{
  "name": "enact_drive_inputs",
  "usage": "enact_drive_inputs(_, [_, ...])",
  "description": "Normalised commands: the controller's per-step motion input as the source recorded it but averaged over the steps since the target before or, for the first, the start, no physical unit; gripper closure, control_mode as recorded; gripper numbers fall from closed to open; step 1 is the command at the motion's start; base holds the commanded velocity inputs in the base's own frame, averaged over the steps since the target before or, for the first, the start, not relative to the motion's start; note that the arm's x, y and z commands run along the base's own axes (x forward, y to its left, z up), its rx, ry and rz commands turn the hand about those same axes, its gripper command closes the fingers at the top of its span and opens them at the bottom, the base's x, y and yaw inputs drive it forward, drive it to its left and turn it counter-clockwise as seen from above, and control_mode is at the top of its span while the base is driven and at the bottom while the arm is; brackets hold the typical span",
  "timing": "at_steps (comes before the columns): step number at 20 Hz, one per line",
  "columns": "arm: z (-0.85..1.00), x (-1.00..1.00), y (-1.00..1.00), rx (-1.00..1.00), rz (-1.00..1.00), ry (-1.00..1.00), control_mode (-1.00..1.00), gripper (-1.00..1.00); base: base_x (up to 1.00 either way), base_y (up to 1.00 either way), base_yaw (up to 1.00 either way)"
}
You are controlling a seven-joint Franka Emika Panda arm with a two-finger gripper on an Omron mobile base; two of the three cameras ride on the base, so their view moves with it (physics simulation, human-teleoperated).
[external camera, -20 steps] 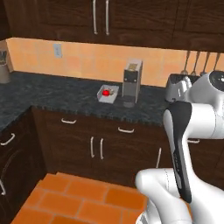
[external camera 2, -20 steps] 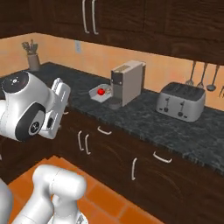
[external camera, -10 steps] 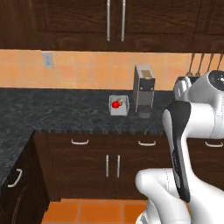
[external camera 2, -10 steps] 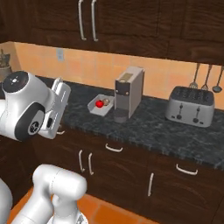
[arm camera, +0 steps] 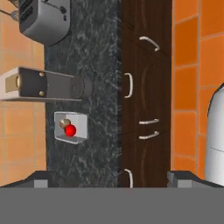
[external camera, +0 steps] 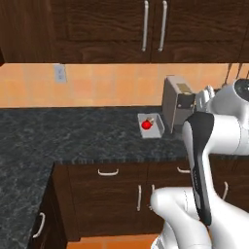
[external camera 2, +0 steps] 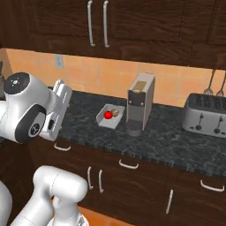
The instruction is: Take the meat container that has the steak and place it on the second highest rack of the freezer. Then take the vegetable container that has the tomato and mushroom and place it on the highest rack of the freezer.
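Sitting on the dark counter [external camera 2: 176, 141], the vegetable container [external camera 2: 108, 117] holds the tomato [external camera 2: 107, 114] and the mushroom [external camera 2: 115, 112] side by side, just left of the coffee machine [external camera 2: 140, 103]; the toaster [external camera 2: 207, 115] stands well apart at the right. In the hand view the same tray [arm camera: 70, 127] lies far below, with the gripper [arm camera: 111, 177] spread wide and empty, its fingertips [arm camera: 39, 176] parted at the lower edge. Over the last second the whole scene has slid across both base views, so the base has driven along the counter and brought the tray nearer the middle; nothing on the counter has itself moved. That suggests the robot is lining up on the vegetable container, with the reach down not yet begun.
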Motion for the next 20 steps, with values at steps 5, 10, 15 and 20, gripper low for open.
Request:
enact_drive_inputs(5, [0.00, 0.00, 0.00, 0.00, 0.00, 0.00, 1.00, -1.00, 0.62, 0.20, -0.10])
enact_drive_inputs(10, [0.00, 0.00, 0.00, 0.00, 0.00, 0.00, 1.00, -1.00, 0.40, 0.32, -0.28])
enact_drive_inputs(15, [0.00, 0.00, 0.00, 0.00, 0.00, 0.00, 1.00, -1.00, 0.37, 0.57, -0.21])
enact_drive_inputs(20, [0.00, 0.00, 0.00, 0.00, 0.00, 0.00, 1.00, -1.00, 0.54, 0.30, -0.01])
